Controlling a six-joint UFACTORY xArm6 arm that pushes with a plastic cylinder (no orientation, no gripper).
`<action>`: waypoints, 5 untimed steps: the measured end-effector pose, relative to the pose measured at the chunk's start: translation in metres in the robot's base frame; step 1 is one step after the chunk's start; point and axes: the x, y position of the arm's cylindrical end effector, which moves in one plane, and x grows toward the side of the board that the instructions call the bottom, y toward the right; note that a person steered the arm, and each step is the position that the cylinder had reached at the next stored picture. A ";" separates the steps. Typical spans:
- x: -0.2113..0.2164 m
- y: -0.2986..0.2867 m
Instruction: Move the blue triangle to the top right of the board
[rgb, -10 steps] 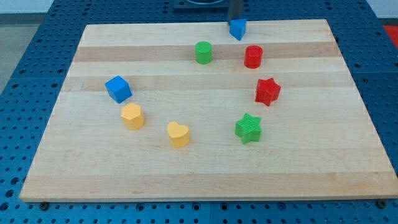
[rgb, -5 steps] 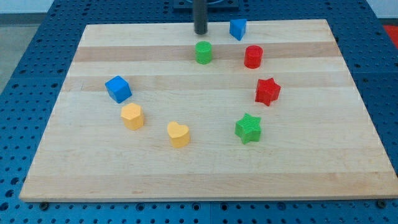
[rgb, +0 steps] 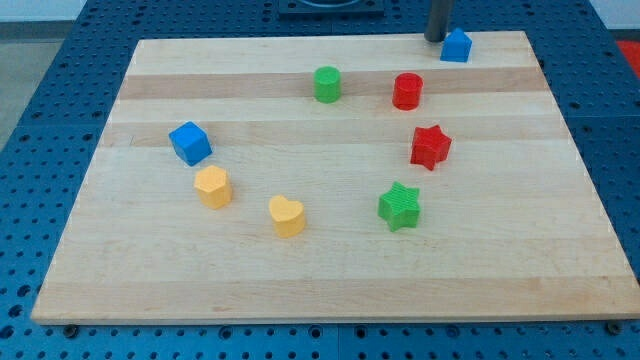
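The blue triangle (rgb: 456, 46) lies near the board's top edge, right of centre. My tip (rgb: 436, 38) stands just to its left, touching or nearly touching it. The dark rod rises out of the view's top. Below and to the left of the triangle sit a red cylinder (rgb: 407, 91) and a green cylinder (rgb: 327, 84).
A red star (rgb: 430, 147) and a green star (rgb: 400, 206) lie right of centre. A blue cube (rgb: 190, 143), a yellow hexagon-like block (rgb: 212, 187) and a yellow heart (rgb: 287, 216) lie on the left half. The wooden board (rgb: 330, 280) rests on a blue perforated table.
My tip swung from above the triangle to its left, then swept right. The blue triangle slid right along the top edge. The other blocks have not moved.
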 end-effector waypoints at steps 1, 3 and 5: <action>0.000 0.001; -0.001 -0.048; 0.029 -0.052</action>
